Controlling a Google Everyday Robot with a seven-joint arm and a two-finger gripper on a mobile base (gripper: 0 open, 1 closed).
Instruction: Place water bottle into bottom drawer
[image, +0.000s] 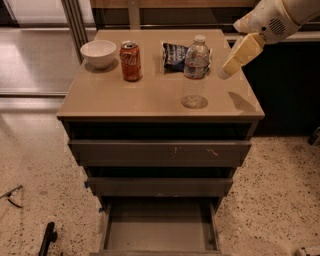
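Note:
The water bottle (195, 70) stands upright on the right half of the cabinet top (125, 100); it is clear ribbed plastic with a white cap. My gripper (234, 59) hangs above the top's right edge, just right of the bottle at label height and apart from it, holding nothing. The bottom drawer (160, 231) is pulled out at floor level, and its flat grey floor is bare.
A red-orange soda can (131, 61) and a white bowl (98, 52) stand at the back left of the top. A dark snack bag (175, 54) lies behind the bottle. The two upper drawers (160, 152) stick out slightly. A dark wall stands to the right.

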